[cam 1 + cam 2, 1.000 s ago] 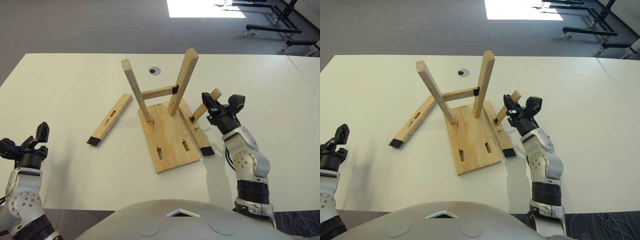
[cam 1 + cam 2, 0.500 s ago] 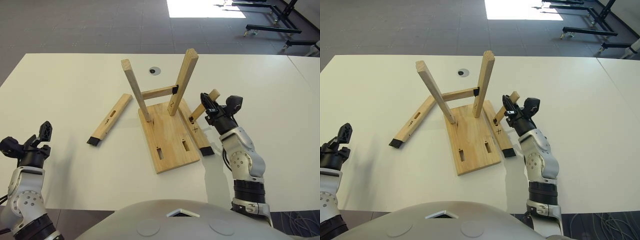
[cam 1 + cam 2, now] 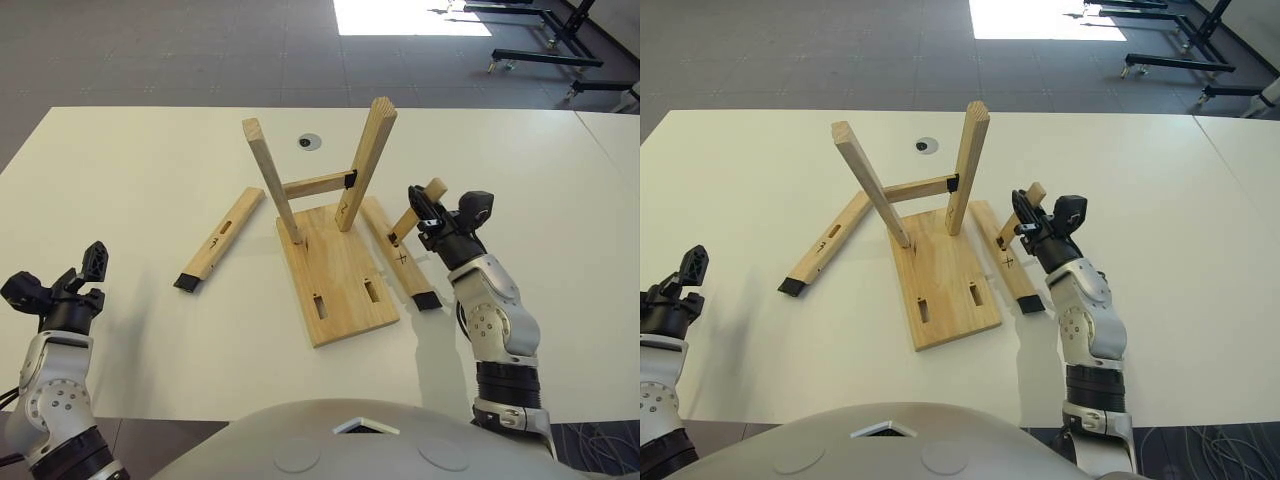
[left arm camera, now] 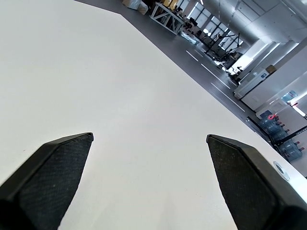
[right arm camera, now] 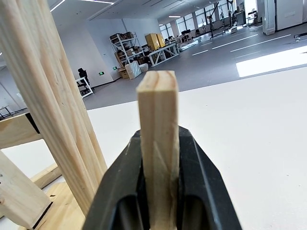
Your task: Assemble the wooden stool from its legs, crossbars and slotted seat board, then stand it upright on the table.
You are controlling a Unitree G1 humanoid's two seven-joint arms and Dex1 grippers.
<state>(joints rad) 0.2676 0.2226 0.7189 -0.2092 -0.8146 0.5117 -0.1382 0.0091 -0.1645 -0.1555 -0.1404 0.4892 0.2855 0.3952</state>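
The slotted seat board [image 3: 345,300] lies flat on the white table. Two legs [image 3: 272,180] [image 3: 364,160] stand up out of it, joined by a crossbar [image 3: 318,185]. A third leg [image 3: 221,238] lies loose to the board's left. A fourth leg [image 3: 400,255] lies along the board's right edge with a short crossbar [image 3: 432,189] plugged into it. My right gripper [image 3: 421,212] is shut on that crossbar [image 5: 157,96], close to the upright leg [image 5: 53,96]. My left gripper [image 3: 60,282] hovers open over bare table at the near left, its fingers [image 4: 48,172] wide apart.
A round cable hole [image 3: 309,142] sits in the table behind the stool parts. The table's near edge [image 3: 200,418] runs beneath both arms. Wheeled metal frames [image 3: 545,55] stand on the floor beyond the table.
My right gripper has shifted slightly right with the crossbar, swinging the fourth leg's near end away from the seat board. The left gripper has barely moved.
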